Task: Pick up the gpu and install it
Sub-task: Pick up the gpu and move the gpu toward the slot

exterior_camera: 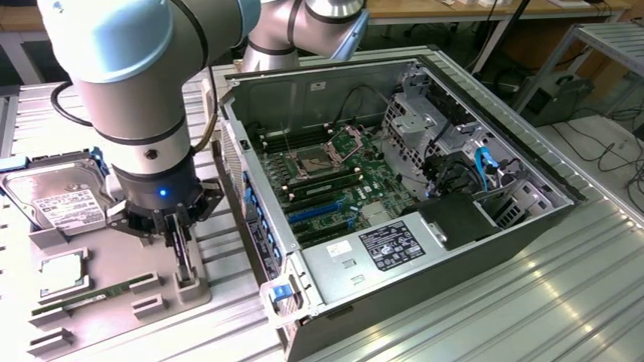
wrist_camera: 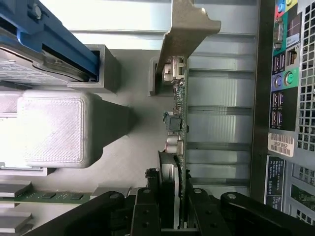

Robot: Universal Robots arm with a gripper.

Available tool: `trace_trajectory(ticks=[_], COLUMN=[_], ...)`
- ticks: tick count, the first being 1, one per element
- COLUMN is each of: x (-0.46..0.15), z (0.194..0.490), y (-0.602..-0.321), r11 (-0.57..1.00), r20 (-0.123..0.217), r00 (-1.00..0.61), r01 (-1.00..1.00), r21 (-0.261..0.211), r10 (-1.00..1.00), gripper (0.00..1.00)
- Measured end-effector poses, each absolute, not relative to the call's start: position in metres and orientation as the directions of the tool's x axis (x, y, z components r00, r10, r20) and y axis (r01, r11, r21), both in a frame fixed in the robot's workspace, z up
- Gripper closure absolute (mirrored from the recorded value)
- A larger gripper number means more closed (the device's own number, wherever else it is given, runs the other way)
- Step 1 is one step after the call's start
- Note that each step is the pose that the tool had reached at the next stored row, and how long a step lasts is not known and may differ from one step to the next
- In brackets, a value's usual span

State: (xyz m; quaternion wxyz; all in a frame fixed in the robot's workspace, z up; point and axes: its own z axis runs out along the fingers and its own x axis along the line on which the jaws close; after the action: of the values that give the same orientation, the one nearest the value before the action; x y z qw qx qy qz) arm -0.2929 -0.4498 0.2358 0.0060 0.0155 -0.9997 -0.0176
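Currently, the gpu (wrist_camera: 179, 118) stands on edge in its holder on the grey fixture tray (exterior_camera: 111, 279), just outside the open computer case (exterior_camera: 403, 317), beside the case's rear panel. The gripper (wrist_camera: 174, 196) sits down over the card. Its fingers (wrist_camera: 150, 206) are drawn in against both faces, so I judge the grasp made. The card is not yet lifted; its lower edge rests in the holder. The blue expansion slots (exterior_camera: 312, 215) inside the case carry no card. Judgement: pick-up barely begun, install undone.

We are looking across a ribbed metal table (exterior_camera: 533, 302) catching bright light, a wooden desk (exterior_camera: 453, 10) behind, cables (exterior_camera: 614, 154) trailing over pale floor (exterior_camera: 578, 134).
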Motion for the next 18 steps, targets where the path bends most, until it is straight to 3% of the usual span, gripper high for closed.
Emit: trace_trajectory(ticks=[7, 18], x=[-0.293, -0.293], z=[0.271, 0.281], y=[-0.45, -0.45], r11=[0.999, 0.999], r20=[0.012, 0.012], r00=[-0.999, -0.999], r01=[-0.031, -0.031], r21=[0.037, 0.037], r10=[-0.031, -0.031], gripper=[0.72, 0.72])
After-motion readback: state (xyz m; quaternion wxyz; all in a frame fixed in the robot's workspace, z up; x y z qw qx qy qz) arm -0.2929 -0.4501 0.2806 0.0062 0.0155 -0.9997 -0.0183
